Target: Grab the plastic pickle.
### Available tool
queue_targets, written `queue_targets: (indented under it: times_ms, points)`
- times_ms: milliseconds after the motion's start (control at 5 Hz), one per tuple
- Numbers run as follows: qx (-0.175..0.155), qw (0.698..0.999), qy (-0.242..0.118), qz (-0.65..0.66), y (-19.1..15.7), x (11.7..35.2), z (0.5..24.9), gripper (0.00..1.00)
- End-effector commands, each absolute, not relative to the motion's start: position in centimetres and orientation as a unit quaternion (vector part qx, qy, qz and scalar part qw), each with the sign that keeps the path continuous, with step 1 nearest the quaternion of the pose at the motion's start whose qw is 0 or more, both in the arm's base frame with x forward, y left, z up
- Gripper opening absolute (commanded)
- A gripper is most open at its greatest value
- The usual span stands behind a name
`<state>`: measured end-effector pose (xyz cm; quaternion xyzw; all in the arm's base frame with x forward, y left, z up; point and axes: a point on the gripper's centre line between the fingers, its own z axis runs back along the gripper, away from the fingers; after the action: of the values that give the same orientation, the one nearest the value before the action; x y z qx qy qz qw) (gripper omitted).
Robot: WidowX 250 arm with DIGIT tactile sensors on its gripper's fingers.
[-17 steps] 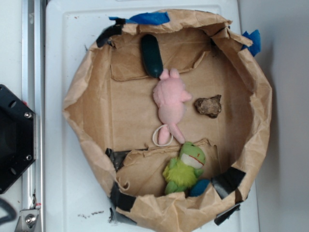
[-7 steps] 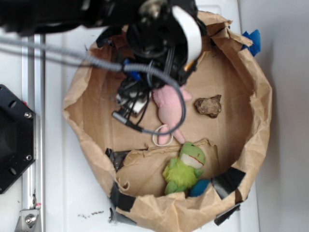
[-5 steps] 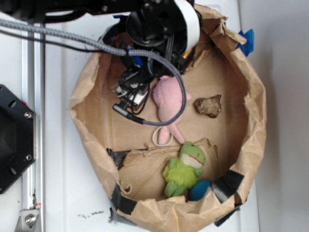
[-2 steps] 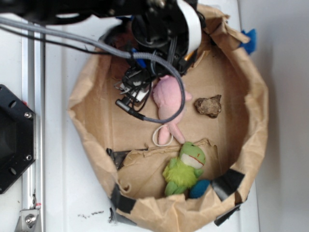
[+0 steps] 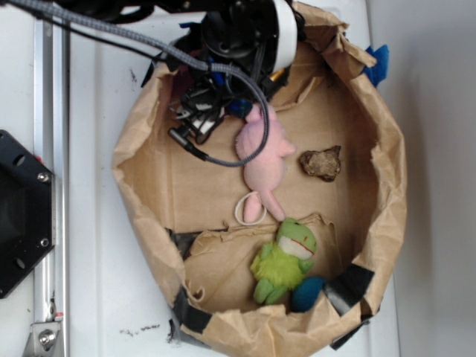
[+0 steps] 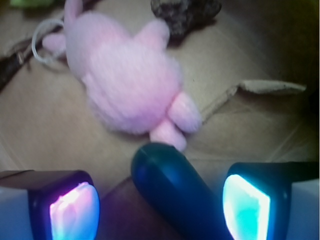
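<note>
The plastic pickle (image 6: 172, 187) is a glossy dark green oval lying on the brown paper floor. In the wrist view it sits between my two fingers, nearer the right one, its rounded end just short of the pink plush (image 6: 127, 82). My gripper (image 6: 160, 210) is open, with the pickle in the gap and neither pad (image 6: 246, 207) visibly touching it. In the exterior view the gripper (image 5: 238, 104) and arm hang over the bag's top left, and only a dark sliver of the pickle (image 5: 239, 108) shows beside the plush (image 5: 262, 149).
A crumpled brown paper bag wall (image 5: 387, 171) rings everything. Inside are a lumpy brown rock-like piece (image 5: 321, 163), a fuzzy green frog plush (image 5: 286, 260), a blue object (image 5: 306, 294) and a white ring (image 5: 249, 210). A black block (image 5: 22, 216) sits at the left.
The arm came in over the bag's top left and settled above the pickle. In the last second it shifted slightly up and left. The bag rim shifted a little.
</note>
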<state>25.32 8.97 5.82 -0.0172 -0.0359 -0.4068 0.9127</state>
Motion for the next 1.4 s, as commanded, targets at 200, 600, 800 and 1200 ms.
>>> queue_targets:
  times_ms: [200,600,800,1200]
  points:
    - [0.034,0.916,-0.014,-0.400,8.7,25.1,2.4,0.00]
    - [0.034,0.922,-0.022,-0.384,9.0,25.5,2.8,0.00]
    - [0.012,0.926,-0.043,-0.375,8.1,25.4,5.2,0.00]
    - [-0.028,0.954,-0.056,-0.292,2.8,26.4,13.4,0.00]
